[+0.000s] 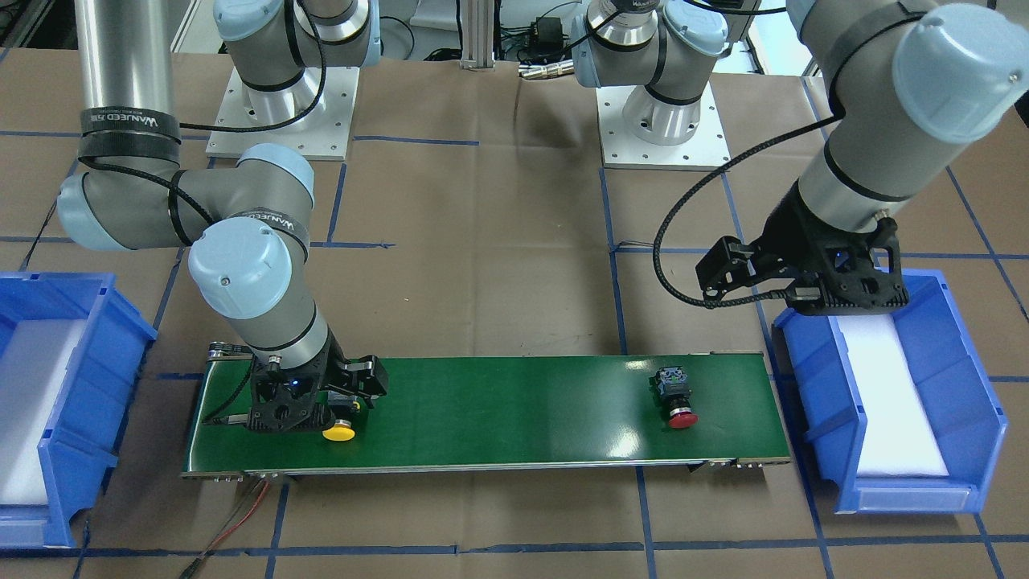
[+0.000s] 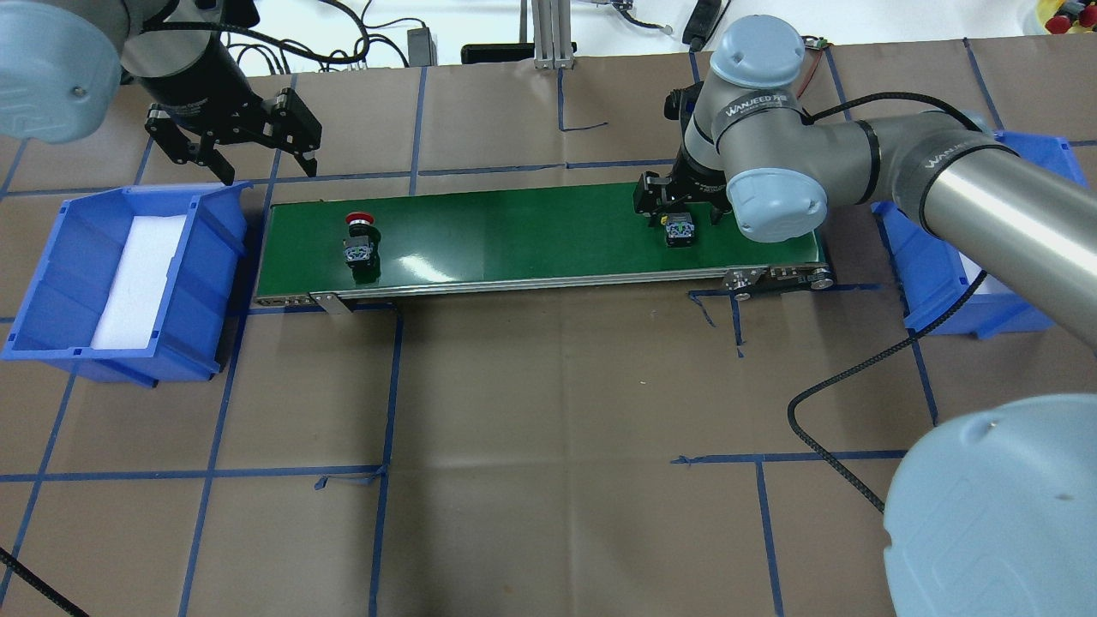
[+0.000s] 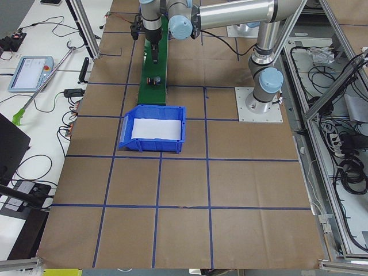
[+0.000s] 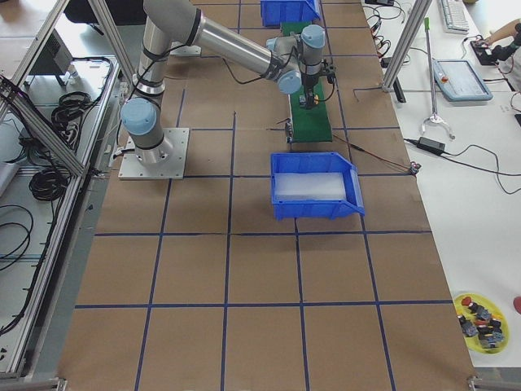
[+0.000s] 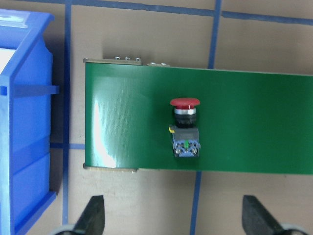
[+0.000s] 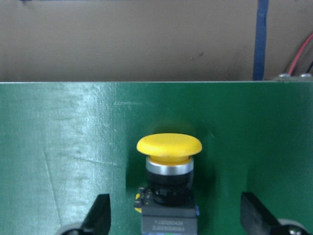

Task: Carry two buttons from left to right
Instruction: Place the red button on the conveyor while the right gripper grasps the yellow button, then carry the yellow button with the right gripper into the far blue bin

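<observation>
The yellow-capped button (image 6: 168, 181) lies on its side at the right end of the green conveyor surface (image 1: 498, 410), directly between the jaws of the right gripper (image 6: 175, 215). The jaws are spread wide, one on each side of its black-and-grey body. Its long axis runs across the surface, cap away from the robot — square to the closing line. Jaw height looks low enough, though that is hard to judge. The red-capped button (image 5: 185, 128) lies likewise at the surface's left end — the left gripper (image 5: 174, 215) hangs high near that end, jaws wide, empty.
</observation>
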You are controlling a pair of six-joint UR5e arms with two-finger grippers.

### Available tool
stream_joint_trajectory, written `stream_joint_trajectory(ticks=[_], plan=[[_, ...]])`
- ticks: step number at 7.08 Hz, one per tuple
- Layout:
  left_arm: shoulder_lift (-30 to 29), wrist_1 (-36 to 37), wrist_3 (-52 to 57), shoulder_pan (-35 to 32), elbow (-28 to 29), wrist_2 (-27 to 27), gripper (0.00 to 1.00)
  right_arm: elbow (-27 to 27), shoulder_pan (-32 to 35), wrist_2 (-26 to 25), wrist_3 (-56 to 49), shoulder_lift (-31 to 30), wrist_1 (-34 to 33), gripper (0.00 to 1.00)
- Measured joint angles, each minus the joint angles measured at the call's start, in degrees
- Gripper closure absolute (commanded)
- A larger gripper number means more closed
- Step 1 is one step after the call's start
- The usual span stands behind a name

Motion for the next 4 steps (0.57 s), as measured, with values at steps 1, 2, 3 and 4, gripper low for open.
stream_joint_trajectory(ticks=[1,2,3,4], plan=[[1.31,-1.14,0.02,-0.77,-0.23,0.07,0.01,0.02,-0.04,-1.66,-0.12,0.12,0.02,0.86],[2.23,-1.8,-0.01,-1.15,-0.59,0.24,0.01,0.03,-0.18,-3.42,-0.4,0.18,0.06,0.94],[2.9,-2.35,-0.13,-1.29,-0.76,0.35,0.0,0.02,-0.51,-4.39,-0.66,0.05,0.1,0.95],[3.26,-2.69,-0.31,-1.33,-0.72,0.39,0.0,-0.21,-1.16,-5.01,-0.95,-0.37,0.2,0.95]])
